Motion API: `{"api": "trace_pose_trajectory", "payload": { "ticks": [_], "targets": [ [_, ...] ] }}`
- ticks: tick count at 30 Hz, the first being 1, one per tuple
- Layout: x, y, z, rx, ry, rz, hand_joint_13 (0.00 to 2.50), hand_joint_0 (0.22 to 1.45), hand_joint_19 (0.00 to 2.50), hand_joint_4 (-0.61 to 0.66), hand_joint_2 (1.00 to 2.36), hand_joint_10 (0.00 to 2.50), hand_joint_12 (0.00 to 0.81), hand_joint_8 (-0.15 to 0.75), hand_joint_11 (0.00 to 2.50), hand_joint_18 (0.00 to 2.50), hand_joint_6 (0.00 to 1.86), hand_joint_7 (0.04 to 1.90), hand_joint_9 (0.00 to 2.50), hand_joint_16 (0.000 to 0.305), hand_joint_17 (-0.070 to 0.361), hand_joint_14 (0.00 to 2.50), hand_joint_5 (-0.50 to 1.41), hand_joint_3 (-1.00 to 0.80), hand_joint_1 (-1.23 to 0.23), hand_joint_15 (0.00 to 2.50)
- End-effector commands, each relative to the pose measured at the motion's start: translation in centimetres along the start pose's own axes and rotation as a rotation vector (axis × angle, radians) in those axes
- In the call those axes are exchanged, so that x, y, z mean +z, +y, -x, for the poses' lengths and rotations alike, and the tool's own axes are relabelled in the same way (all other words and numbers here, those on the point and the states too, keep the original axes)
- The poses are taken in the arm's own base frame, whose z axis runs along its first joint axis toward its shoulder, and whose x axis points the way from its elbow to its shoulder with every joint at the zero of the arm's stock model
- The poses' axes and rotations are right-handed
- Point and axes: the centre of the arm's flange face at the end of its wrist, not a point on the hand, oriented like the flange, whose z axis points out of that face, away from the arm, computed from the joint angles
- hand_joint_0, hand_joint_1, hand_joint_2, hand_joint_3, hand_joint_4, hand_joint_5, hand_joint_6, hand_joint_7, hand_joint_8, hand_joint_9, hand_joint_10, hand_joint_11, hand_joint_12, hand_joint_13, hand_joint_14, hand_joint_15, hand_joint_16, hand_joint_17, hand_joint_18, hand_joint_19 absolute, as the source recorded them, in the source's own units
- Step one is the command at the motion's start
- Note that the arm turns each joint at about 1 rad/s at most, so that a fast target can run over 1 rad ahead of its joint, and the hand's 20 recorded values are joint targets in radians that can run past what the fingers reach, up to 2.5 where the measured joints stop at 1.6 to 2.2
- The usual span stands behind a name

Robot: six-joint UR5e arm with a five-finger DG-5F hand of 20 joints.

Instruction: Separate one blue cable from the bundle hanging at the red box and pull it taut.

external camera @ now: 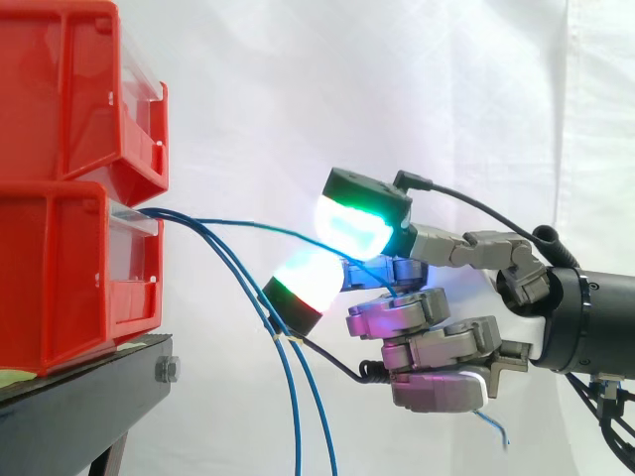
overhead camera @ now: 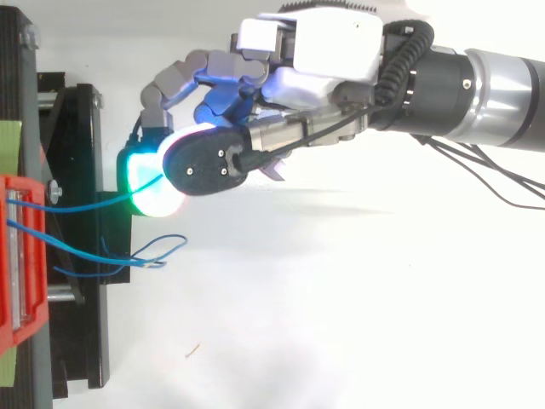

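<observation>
Hand [external camera: 446, 342] pinches one blue cable [external camera: 238, 224] between two glowing pads [external camera: 352, 223], keeping it clear of the bundle [external camera: 290, 397] sagging below, slightly slack to the red box [external camera: 69, 268] ahead.

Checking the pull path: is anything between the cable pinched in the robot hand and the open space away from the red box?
Nothing visible does. The robot hand pinches one blue cable between its pads, running free from the red box. The other blue cables hang below, clear of the path rightward in the side view.
</observation>
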Motion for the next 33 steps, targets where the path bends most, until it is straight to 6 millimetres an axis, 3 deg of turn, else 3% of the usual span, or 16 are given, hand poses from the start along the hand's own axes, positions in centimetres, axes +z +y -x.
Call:
{"api": "trace_pose_trajectory", "payload": {
  "ticks": [1,18,28,31,33],
  "targets": [
    [-0.02,-0.04,0.03,-0.002,-0.001,-0.001,1.42,0.63,0.97,0.15,1.02,2.5,0.393,0.345,1.83,1.85,0.77,0.96,0.82,0.049,0.111,2.5,-0.2,-0.17,-0.59,1.01],
    [0.02,-0.13,-0.21,-0.005,0.002,-0.001,1.38,0.61,1.06,0.14,1.0,2.5,0.382,0.329,1.82,1.82,0.83,0.93,0.78,0.046,0.104,2.5,-0.22,-0.48,-0.61,1.04],
    [-0.01,-0.06,-0.32,-0.005,0.004,-0.004,1.37,0.63,1.1,0.13,1.02,2.5,0.385,0.322,1.84,1.81,0.84,0.92,0.77,0.047,0.105,2.5,-0.22,-0.29,-0.65,1.06],
    [-0.02,-0.07,-0.32,-0.005,0.004,-0.006,1.38,0.56,1.04,0.15,1.0,2.5,0.385,0.331,1.81,1.82,0.84,0.93,0.79,0.049,0.11,2.5,-0.21,-0.5,-0.48,1.02],
    [-0.03,-0.19,-0.33,-0.005,0.004,-0.007,1.39,0.55,0.98,0.16,1.0,2.5,0.389,0.338,1.8,1.83,0.83,0.93,0.8,0.051,0.114,2.5,-0.21,-0.5,-0.37,1.0]
  ]
}}
